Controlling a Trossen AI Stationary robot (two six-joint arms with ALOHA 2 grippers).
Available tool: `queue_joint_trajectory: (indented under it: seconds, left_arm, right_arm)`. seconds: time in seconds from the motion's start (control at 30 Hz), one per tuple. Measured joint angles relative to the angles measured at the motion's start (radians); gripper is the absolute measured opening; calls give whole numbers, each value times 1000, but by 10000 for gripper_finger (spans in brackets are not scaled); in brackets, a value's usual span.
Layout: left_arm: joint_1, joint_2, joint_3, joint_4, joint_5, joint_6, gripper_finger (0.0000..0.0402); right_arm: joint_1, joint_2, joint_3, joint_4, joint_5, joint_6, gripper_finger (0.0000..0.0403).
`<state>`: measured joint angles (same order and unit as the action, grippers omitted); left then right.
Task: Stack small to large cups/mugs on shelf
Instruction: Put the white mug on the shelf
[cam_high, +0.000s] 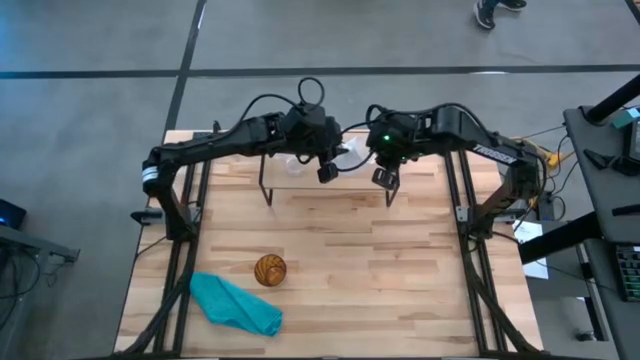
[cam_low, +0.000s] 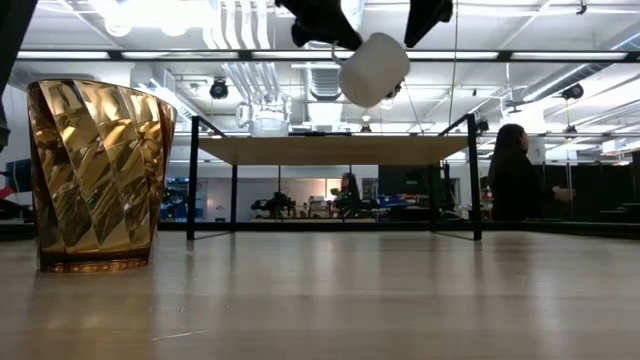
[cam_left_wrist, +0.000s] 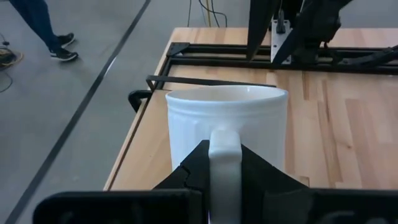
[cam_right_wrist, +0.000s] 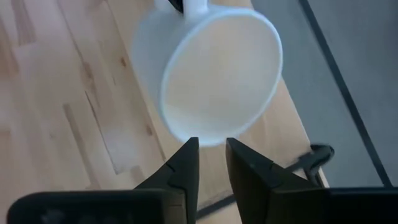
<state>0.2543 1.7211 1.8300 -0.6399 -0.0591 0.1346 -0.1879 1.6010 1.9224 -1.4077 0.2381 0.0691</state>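
- The butcher-block table (cam_high: 400, 250) carried an amber patterned cup (cam_high: 270, 270) beside a teal cloth (cam_high: 235, 305), well apart from the shelf (cam_high: 330, 185).
- The left wrist view showed the left gripper (cam_left_wrist: 224, 171) clamped on the white mug's (cam_left_wrist: 227, 124) handle.
- The low view showed that mug (cam_low: 373, 68) hanging above the shelf (cam_low: 330, 150).
- The right gripper (cam_right_wrist: 211, 155), fingers slightly parted, held nothing at the mug's rim.

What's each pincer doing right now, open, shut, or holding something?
Left pincer: shut on the white mug by its handle, above the shelf.
Right pincer: open, empty, at the mug's rim.
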Motion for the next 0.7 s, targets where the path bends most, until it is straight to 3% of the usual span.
queue_joint_trajectory:
  seconds: [0.53,0.7]
  left_arm:
    - [0,-3,-2,-6,0,2,24]
    - [0,-3,-2,-6,0,2,24]
  right_arm:
    - [0,-7,-29,84,-97,-77,73]
    - [1,-7,-29,115,-196,-102,77]
